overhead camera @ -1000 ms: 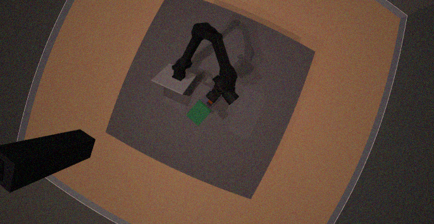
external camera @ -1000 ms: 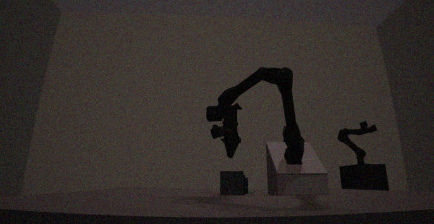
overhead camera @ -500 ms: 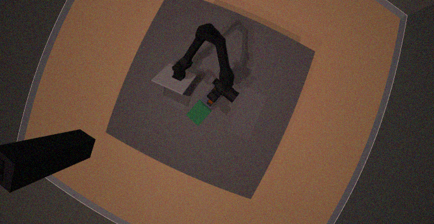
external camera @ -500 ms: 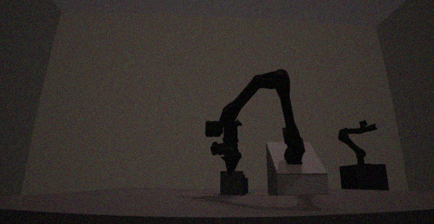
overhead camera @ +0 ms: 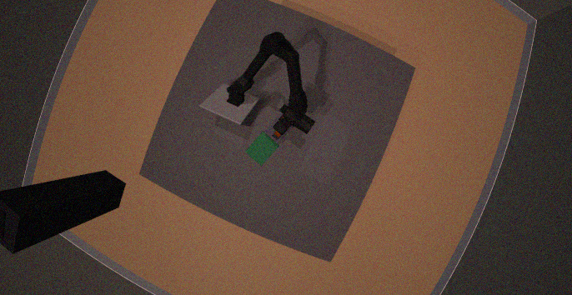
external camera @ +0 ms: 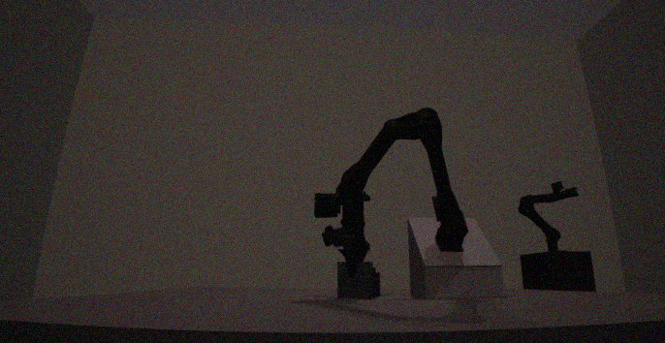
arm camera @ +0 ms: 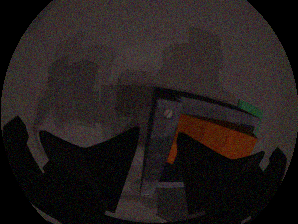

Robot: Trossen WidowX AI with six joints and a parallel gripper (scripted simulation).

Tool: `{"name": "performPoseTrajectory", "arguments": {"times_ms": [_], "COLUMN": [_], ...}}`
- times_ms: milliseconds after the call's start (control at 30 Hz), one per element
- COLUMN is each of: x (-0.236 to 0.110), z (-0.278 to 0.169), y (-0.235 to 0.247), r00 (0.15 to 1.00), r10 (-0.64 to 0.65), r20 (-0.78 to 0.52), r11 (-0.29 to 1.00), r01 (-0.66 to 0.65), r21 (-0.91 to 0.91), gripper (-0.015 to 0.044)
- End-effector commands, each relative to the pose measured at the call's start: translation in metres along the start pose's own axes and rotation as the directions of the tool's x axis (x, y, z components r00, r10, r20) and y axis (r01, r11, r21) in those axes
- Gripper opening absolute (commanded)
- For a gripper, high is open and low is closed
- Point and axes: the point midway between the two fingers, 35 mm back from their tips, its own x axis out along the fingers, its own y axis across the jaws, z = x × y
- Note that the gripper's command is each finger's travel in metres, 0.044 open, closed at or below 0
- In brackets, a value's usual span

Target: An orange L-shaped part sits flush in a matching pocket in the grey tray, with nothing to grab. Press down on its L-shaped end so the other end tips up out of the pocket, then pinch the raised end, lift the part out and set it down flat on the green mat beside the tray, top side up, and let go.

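The grey tray (overhead camera: 280,141) (external camera: 359,284) (arm camera: 157,150) stands under the arm's hand. The orange part (overhead camera: 277,134) (arm camera: 220,137) is in its pocket; a dark band shows along its long side in the wrist view, and I cannot tell whether it is tilted. My gripper (external camera: 356,265) (arm camera: 158,133) is partly open, pointing down at the tray's top, with nothing held between its fingers. The right finger covers part of the orange part; the left finger is outside the tray wall in the wrist view. Contact is hidden. The green mat (overhead camera: 262,148) (arm camera: 250,108) lies beside the tray.
A pale block (overhead camera: 225,107) (external camera: 460,281) carries the arm's base, near the mat and tray. A dark box (external camera: 557,271) with a small arm-like shape stands at the right in the exterior view. A large black beam (overhead camera: 67,207) shows at the lower left in the top view.
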Motion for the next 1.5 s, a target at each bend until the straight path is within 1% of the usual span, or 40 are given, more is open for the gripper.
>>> {"name": "performPoseTrajectory", "arguments": {"times_ms": [0,167,500,733,1033,1100,1167,1333,1400,1467], "x": [0.007,0.014,0.015,0.013,0.001,-0.006,-0.022,-0.087,-0.096,-0.096], "z": [-0.002,-0.002,-0.002,-0.001,-0.002,0.000,0.002,0.001,-0.001,-0.001], "y": [0.000,0.000,0.000,0.000,0.012,0.011,0.008,0.000,-0.001,-0.001], "r00": [1.000,1.000,1.000,1.000,1.000,1.000,1.000,1.000,1.000,1.000], "r10": [0.004,0.005,0.005,0.003,0.005,0.002,-0.002,-0.003,-0.001,-0.001], "r20": [-0.004,-0.005,-0.005,0.000,-0.005,-0.003,-0.001,-0.003,-0.004,-0.004], "r11": [1.000,1.000,1.000,1.000,1.000,1.000,1.000,1.000,1.000,1.000], "r01": [-0.004,-0.005,-0.005,-0.003,-0.005,-0.002,0.002,0.003,0.001,0.001], "r21": [0.006,0.006,0.006,0.002,0.005,0.006,0.006,0.006,0.006,0.006], "gripper": [0.0180,0.0180,0.0180,0.0180,0.0180,0.0180,0.0180,0.0180,0.0180,0.0180]}}
